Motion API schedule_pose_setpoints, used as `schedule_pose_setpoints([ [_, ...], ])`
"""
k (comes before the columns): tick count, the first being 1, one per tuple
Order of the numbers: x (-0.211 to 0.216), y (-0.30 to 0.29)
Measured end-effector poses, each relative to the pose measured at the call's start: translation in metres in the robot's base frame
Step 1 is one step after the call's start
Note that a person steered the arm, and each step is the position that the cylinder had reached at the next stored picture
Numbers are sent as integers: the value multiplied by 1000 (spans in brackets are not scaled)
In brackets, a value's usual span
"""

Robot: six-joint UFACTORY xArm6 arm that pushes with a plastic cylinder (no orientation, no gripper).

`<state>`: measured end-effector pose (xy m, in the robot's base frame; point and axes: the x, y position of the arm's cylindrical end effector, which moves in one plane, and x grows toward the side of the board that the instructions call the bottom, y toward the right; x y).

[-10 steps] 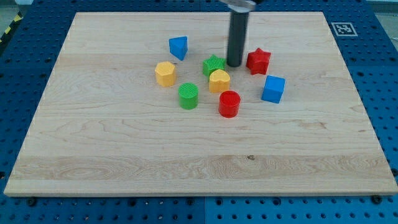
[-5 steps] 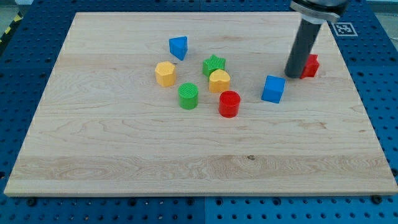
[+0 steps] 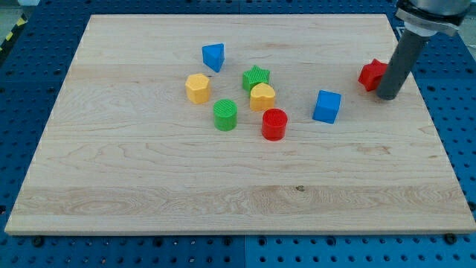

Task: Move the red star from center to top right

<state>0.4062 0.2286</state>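
Observation:
The red star lies near the board's right edge, in the upper part of the view. The dark rod stands just to its right, covering the star's right side. My tip rests on the board right against the star's lower right side. The other blocks sit to the left, in the middle of the board.
A blue cube lies left of and below the star. A red cylinder, a yellow block, a green star, a green cylinder, a yellow hexagonal block and a blue block cluster at centre. The wooden board ends just right of my tip.
The red star has been pushed from beside the centre cluster to the right edge. My tip moved right with it, passing from the star's left side to its right side.

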Motion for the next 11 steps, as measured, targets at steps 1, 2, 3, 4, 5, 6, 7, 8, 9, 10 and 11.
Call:
schedule_pose_setpoints([
  [1,-5,-1],
  [2,-14,8],
  [3,-24,8],
  [4,-29,8],
  [5,-47,2],
  [6,-73,-3],
  [7,-92,-10],
  [8,-112,-18],
  [9,-144,-28],
  [10,-143,-51],
  [11,-143,-130],
])
